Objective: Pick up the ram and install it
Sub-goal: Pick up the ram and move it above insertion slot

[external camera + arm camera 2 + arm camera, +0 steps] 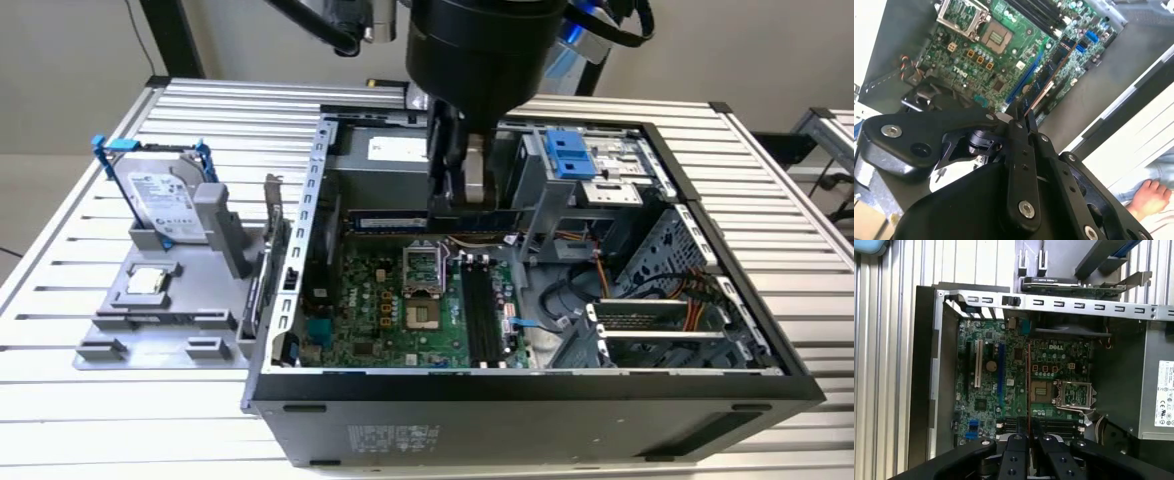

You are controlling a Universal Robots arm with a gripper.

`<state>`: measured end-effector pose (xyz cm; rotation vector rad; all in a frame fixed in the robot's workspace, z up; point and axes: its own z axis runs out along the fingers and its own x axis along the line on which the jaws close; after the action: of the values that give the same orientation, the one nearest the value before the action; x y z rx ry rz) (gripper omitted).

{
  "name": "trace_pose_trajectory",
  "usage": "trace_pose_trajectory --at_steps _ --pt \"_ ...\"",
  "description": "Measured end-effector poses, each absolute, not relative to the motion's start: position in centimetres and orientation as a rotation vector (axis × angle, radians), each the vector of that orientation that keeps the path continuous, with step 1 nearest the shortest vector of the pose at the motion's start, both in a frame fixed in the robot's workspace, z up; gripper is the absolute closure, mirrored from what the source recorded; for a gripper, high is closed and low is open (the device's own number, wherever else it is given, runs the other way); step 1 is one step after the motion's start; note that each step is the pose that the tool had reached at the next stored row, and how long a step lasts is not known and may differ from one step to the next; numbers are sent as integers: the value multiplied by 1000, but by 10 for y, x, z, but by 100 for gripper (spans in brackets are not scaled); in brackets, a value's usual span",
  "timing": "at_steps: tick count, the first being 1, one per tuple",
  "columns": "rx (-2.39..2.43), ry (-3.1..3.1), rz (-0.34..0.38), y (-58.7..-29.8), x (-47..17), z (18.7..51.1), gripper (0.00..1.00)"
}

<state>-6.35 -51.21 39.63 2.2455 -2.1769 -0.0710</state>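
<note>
While it hangs above the open computer case, the gripper has its fingers closed narrow on the ram, held on edge above the motherboard. The board's black slots lie near the stick. Lower down are the power supply off to one side, the drive cage toward the exterior view's right, case walls all round

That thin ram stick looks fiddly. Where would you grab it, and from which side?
Pinch the ram across its flat faces, midway along its upper long edge, from above: it is thin, stands on edge, and the gripper holds it so.
</note>
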Motion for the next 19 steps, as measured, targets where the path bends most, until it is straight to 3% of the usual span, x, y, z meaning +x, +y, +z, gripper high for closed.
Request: trace_pose_trajectory --at_steps 19 --pt "2248 -2174 -72 -507 -23 396 100"
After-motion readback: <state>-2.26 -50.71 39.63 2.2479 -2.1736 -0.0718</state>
